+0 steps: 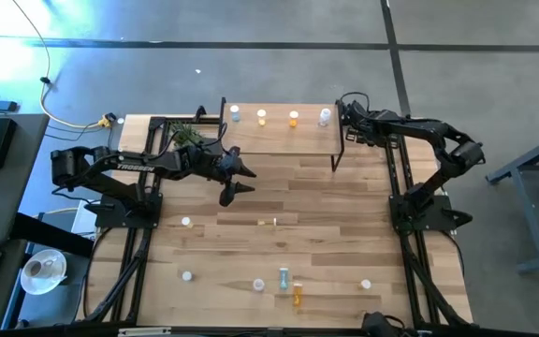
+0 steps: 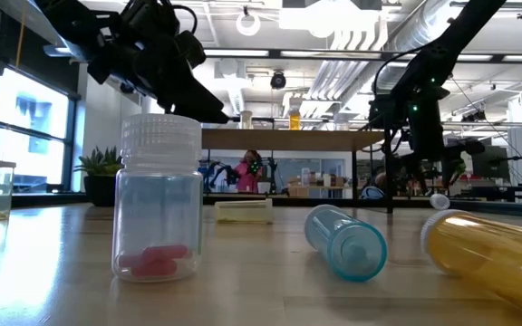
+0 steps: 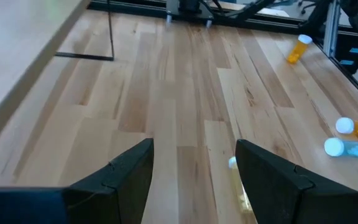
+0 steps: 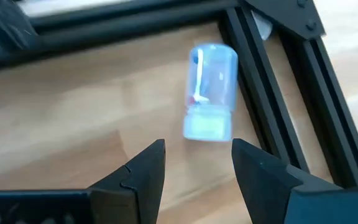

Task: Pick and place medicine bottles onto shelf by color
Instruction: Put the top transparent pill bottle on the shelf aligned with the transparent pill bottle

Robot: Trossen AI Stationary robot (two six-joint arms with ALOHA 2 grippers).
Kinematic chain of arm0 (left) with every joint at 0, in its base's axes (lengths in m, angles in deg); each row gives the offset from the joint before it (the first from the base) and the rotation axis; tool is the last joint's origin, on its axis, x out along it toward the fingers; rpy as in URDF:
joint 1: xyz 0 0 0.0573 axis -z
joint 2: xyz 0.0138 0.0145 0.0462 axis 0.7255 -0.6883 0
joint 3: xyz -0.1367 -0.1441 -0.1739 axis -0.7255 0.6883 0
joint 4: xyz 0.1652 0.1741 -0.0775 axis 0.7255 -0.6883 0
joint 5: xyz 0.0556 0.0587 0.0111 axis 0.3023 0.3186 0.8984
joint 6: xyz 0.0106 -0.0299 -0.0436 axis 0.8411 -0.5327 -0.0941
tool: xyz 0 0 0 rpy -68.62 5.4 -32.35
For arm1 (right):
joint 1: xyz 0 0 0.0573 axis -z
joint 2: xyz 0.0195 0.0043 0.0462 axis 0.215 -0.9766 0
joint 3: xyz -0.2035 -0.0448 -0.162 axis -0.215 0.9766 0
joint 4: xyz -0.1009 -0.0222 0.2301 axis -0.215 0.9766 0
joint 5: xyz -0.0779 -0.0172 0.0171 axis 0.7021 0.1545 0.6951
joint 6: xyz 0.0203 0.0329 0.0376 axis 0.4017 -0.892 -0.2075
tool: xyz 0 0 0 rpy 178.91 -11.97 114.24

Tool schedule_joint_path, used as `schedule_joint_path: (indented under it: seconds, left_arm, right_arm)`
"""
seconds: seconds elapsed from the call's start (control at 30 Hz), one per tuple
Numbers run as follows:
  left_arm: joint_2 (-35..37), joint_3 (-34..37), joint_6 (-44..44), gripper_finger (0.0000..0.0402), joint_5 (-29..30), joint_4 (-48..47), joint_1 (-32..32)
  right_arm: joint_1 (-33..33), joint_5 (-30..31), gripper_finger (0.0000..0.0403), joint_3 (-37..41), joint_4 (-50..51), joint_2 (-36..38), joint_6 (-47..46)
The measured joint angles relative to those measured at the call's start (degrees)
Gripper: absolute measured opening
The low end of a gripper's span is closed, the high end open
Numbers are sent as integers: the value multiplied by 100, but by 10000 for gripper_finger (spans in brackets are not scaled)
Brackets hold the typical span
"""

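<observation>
A: Medicine bottles, tally. Four stand in a row on the shelf (image 1: 279, 140) top, upper centre of the high view: pale blue bottle (image 1: 235, 113), yellow bottle (image 1: 262, 117), orange bottle (image 1: 294, 118), clear bottle (image 1: 325, 116).

B: And the rest?

A: Scattered on the table (image 1: 344, 215) lower down: blue one lying (image 1: 284, 278), orange one lying (image 1: 298, 295) just below it, white caps showing elsewhere.

B: Left gripper (image 1: 236, 178)?

A: Hovers mid-table below the shelf, jaws spread, nothing between them. Potted plant (image 1: 187, 137) just behind it.

B: Right gripper (image 4: 194, 165)?

A: At the shelf's right end, jaws parted, empty. Its wrist view shows a pale blue bottle (image 4: 210, 90) just ahead of the fingers, apart from them.
</observation>
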Motion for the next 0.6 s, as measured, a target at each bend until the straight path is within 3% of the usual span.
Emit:
schedule_joint_path:
  seconds: [0.27, 0.6]
  left_arm:
    - [0, 0, 51, 216, 1, 31, 59]
    - [0, 0, 124, 216, 1, -18, 63]
  right_arm:
    - [-186, -20, 177, 4, 824, -18, -903]
    - [-23, -23, 177, 4, 202, -18, -1311]
